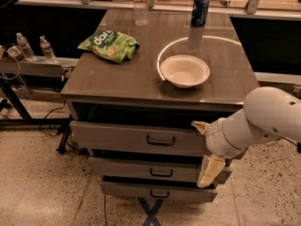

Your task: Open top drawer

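Note:
The top drawer (122, 136) is the wide grey front right under the tabletop, with a small dark loop handle (161, 141) at its centre and a dark gap above it. Two shorter grey drawers (141, 169) sit below it. My gripper (200, 152) is on a white arm coming in from the right, in front of the right end of the top drawer front, to the right of the handle. Its two cream fingers (209, 170) stand apart, one above and one below, holding nothing.
On the grey cabinet top (117, 86) are a white bowl (184, 71), a green chip bag (109, 44), a blue can (201, 9) and a clear bottle (140, 6). A side shelf at left holds two small bottles (34, 47). The floor is speckled.

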`<state>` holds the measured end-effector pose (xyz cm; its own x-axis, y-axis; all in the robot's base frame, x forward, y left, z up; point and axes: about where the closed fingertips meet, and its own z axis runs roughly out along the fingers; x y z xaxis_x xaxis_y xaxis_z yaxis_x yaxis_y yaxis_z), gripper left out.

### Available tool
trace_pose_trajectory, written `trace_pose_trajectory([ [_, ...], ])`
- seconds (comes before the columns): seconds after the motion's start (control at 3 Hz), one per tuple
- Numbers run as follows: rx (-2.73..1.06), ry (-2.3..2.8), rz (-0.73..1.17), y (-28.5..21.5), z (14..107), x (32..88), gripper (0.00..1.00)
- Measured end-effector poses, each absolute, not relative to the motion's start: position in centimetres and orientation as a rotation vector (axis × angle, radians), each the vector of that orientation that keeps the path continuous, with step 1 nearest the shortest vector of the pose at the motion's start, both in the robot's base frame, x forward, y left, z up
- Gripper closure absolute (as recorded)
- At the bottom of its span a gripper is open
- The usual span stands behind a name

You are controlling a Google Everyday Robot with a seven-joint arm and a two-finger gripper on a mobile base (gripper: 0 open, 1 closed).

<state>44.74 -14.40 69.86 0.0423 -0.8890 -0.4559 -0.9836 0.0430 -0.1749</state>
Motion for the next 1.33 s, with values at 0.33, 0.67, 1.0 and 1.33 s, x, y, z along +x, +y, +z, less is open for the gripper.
trace_pose_trajectory([
  [0.33, -1.878, 1.891, 0.276, -13.7, 69.0, 46.5, 0.0],
  [0.67, -1.892, 1.919, 0.267, -14.1, 67.8, 47.6, 0.23],
  [1.0, -1.899, 1.944, 0.265, -14.8, 67.1, 47.2, 0.46],
  [1.33, -1.897, 1.964, 0.27, -15.6, 67.0, 46.1, 0.69],
])
